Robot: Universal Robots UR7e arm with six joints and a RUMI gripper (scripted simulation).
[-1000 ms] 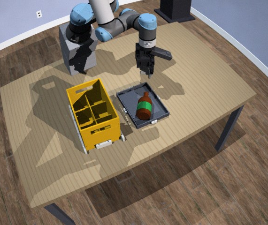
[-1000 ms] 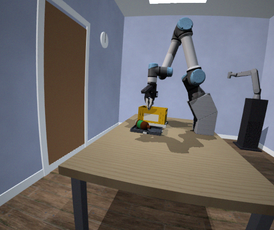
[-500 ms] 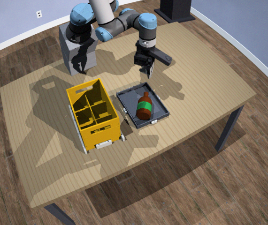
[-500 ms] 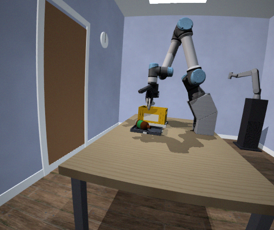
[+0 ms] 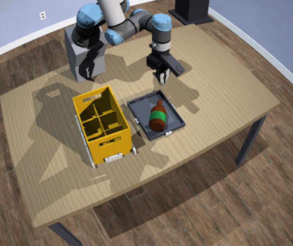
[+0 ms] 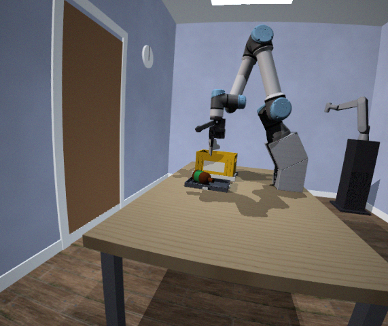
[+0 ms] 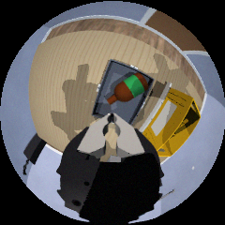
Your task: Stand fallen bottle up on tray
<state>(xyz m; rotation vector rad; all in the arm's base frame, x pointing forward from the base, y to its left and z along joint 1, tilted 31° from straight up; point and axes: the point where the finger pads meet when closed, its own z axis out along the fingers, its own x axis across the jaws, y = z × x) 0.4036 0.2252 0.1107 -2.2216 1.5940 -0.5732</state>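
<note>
A brown bottle with a green label [image 5: 157, 116] [image 6: 200, 176] [image 7: 131, 87] lies on its side in the dark grey tray [image 5: 140, 122] [image 6: 218, 188] [image 7: 104, 77]. In the top view its neck points to the back, toward the arm's side, and its base is near the tray's front. My gripper [image 5: 162, 84] [image 6: 210, 154] [image 7: 112, 113] is shut with nothing between its fingertips. It hangs in the air above and behind the tray, beyond the bottle's neck, and does not touch the bottle. Nothing of the bottle is hidden by the gripper in the top and exterior views.
The yellow crate [image 5: 111, 146] [image 6: 230, 164] [image 7: 157, 139] stands left of the tray in the top view, with a narrow gap between them. Its compartments look empty. White brackets [image 5: 113, 157] sit at the crate's foot, and small white pieces [image 5: 168, 132] at the tray's sides.
</note>
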